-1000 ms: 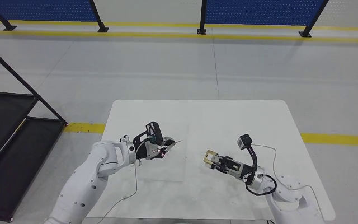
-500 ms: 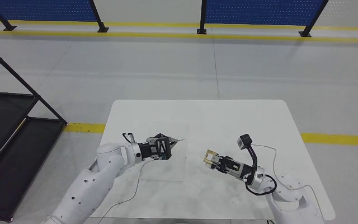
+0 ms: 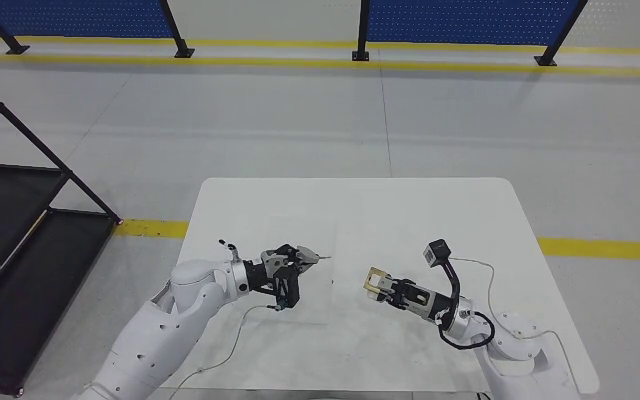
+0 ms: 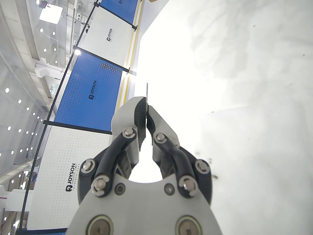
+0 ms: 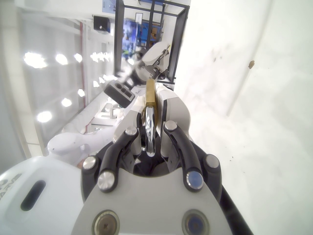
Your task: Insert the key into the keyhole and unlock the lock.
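Top view: left hand [image 3: 299, 263] low, key [image 3: 312, 258] toward lock [image 3: 376, 283]

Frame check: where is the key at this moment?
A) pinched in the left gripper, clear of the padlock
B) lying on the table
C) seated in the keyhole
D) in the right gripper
A: the left gripper is shut on the key, and the top view shows a gap between it and the padlock held in the right gripper.
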You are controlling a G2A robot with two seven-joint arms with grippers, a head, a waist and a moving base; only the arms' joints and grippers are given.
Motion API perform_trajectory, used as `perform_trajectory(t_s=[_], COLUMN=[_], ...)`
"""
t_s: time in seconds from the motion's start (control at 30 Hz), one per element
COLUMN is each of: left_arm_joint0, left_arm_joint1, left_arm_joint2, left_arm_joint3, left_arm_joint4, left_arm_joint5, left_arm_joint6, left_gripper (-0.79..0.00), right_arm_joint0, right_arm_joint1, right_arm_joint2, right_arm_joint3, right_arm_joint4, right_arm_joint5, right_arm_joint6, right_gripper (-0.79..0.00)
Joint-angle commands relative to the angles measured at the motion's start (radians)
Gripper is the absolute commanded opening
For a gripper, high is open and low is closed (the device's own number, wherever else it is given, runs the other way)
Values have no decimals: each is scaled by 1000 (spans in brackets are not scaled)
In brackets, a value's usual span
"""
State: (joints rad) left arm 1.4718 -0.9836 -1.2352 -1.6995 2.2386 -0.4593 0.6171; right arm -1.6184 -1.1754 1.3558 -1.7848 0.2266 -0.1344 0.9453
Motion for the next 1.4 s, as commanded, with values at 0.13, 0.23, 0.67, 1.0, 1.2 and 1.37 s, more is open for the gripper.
perform_trajectory(t_s=[0.13, 0.23, 0.67, 1.0, 1.2, 1.37], left_arm_joint0=[-7, -14, -14, -14, -15, -21], left_arm_joint1=[2, 4, 4, 4, 2, -1], left_arm_joint2=[32, 61, 120, 121, 130, 142], left_arm_joint3=[-11, 3, 69, 71, 77, 105], left_arm_joint4=[128, 302, 647, 648, 633, 591], left_arm_joint5=[113, 289, 808, 807, 841, 975], left_arm_joint6=[23, 33, 46, 43, 58, 131], left_gripper=[-785, -785, -785, -785, -785, -785], right_arm_joint0=[0, 0, 0, 0, 0, 18], right_arm_joint1=[0, 0, 0, 0, 0, 1], right_arm_joint2=[0, 0, 0, 0, 0, -18], right_arm_joint3=[0, 0, 0, 0, 0, 22], right_arm_joint4=[0, 0, 0, 0, 0, 27], right_arm_joint5=[0, 0, 0, 0, 0, -5], right_arm_joint6=[0, 0, 0, 0, 0, 26], right_gripper=[-785, -785, -785, -785, -785, -785])
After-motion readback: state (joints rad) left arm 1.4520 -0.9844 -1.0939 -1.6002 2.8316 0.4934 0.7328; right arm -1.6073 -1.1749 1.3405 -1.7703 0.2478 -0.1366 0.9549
